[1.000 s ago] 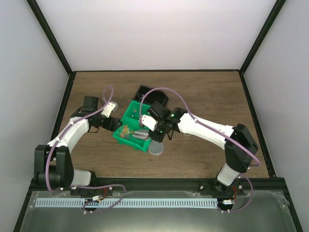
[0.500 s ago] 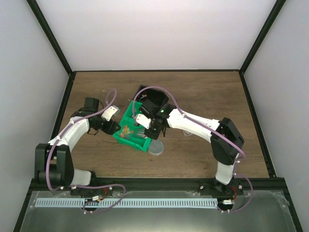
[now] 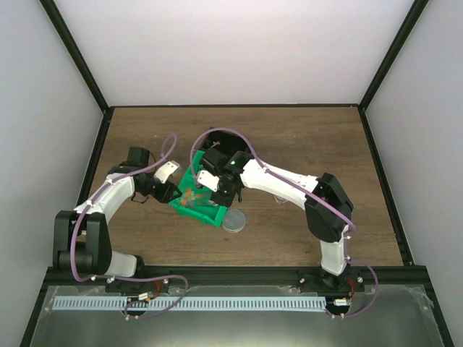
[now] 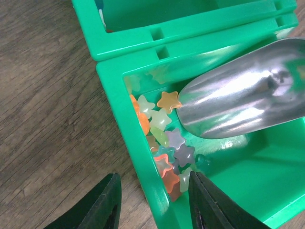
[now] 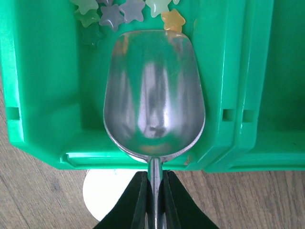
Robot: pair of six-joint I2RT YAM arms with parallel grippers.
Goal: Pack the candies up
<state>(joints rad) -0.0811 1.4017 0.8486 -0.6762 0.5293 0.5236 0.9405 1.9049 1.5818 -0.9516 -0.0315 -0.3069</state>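
The candies [image 4: 167, 143] are small star-shaped sweets, orange, pale yellow, purple and white, heaped in a corner of a green bin [image 4: 143, 81]. They also show in the top view [image 3: 189, 195] and the right wrist view [image 5: 126, 10]. My right gripper [image 5: 153, 200] is shut on the handle of a silver scoop [image 5: 154, 90]. The scoop's bowl lies empty inside the bin, its lip next to the candies. My left gripper [image 4: 152, 205] is open and straddles the bin's near wall, one finger outside and one inside. In the top view the left gripper [image 3: 168, 191] is at the bin's left side and the right gripper [image 3: 217, 184] is over the bin.
A round grey lid [image 3: 234, 220] lies on the wooden table just right of the bin and shows as a pale disc in the right wrist view [image 5: 102, 191]. A black container [image 3: 217, 141] stands behind the bin. A second green compartment [image 4: 190, 14] adjoins the first.
My right gripper has swung left and away from the lid, carrying the scoop farther into the bin toward the candies. The left gripper has stayed at the bin's wall.
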